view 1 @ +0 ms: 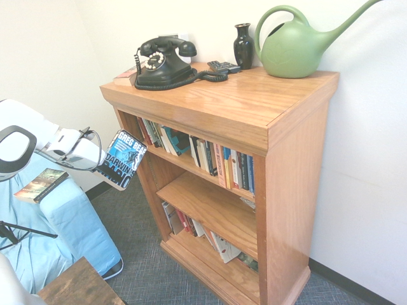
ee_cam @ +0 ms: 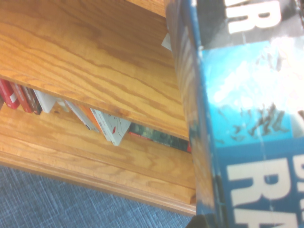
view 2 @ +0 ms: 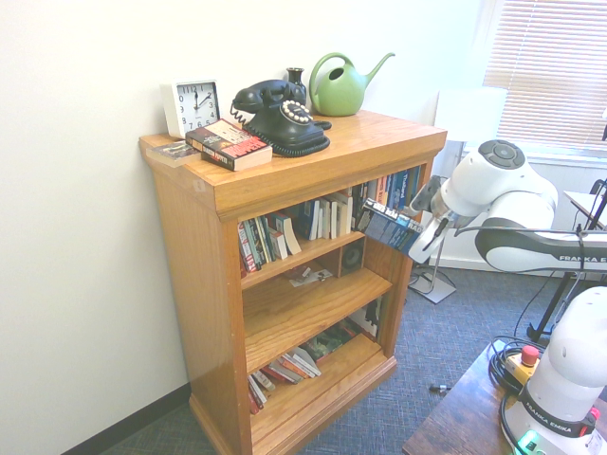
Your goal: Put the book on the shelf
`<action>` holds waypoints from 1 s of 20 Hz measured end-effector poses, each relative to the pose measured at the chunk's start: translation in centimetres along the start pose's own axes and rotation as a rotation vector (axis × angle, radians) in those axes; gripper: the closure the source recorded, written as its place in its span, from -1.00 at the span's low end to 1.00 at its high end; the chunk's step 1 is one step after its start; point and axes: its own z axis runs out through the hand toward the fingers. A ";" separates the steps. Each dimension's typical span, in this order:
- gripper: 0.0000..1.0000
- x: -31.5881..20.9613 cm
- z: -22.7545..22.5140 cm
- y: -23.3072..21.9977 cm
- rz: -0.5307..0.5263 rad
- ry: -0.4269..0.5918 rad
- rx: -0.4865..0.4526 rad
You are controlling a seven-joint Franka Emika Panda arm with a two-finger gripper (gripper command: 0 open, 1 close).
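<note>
The book (view 1: 123,159), a thick paperback that looks stiff enough to stay flat yet fairly weighty, with a glossy and probably slippery cover, hangs in the air just beside the shelf (view 1: 229,105), off its upper left front corner; the pincer (view 1: 95,159) is clenched on the edge away from the shelf, where I judge a deep hold on cover and pages would keep them from fanning. From the other side, the book sits tilted near the upper row of standing books (view 2: 294,227), the middle plank is nearly bare, and more books (view 2: 285,365) lean and lie on the bottom plank. Close up, the blue cover (ee_cam: 247,133) fills one side and the bare middle plank (ee_cam: 85,52) of the shelf lies beyond it.
</note>
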 end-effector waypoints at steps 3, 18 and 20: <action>1.00 0.8 1.1 -0.3 -0.003 0.009 0.017; 1.00 3.8 8.1 -1.0 -0.158 0.044 0.088; 1.00 3.3 8.6 -1.8 -0.167 0.048 0.090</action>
